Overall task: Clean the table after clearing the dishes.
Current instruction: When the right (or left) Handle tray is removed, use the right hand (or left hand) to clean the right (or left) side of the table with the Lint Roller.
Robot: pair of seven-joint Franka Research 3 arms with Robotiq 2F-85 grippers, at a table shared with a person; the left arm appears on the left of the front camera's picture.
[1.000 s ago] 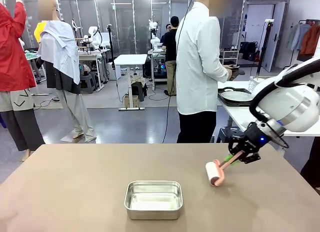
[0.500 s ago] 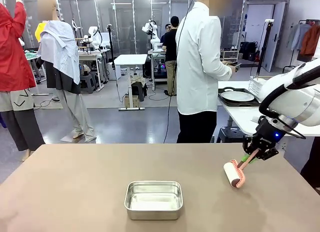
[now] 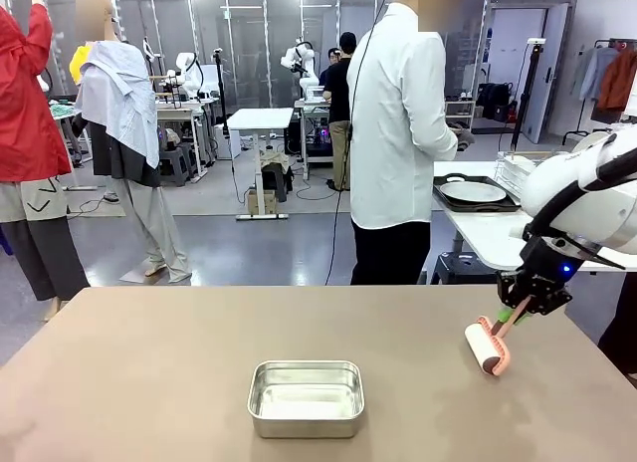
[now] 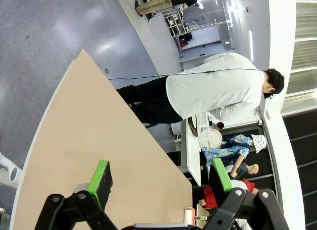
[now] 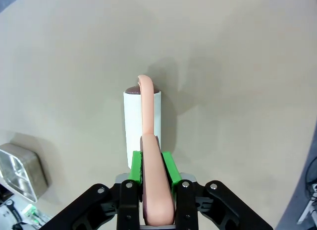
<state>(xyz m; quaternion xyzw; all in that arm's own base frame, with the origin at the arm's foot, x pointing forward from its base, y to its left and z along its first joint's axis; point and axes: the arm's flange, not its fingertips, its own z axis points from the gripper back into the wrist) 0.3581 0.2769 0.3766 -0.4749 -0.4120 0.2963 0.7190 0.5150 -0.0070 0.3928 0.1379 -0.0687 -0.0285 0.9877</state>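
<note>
Taupe table (image 3: 149,382), right tool (image 3: 522,310) clamping lint roller (image 3: 488,347) seemingly near right edge, left tool (image 4: 161,183) apart.

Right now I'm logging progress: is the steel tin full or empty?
Empty. The front view looks into the steel tin on the table and shows only its bare shiny bottom.

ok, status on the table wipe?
Right gripper shut on lint roller, roller on table. Left gripper open. Steel tin mid-table.
</note>
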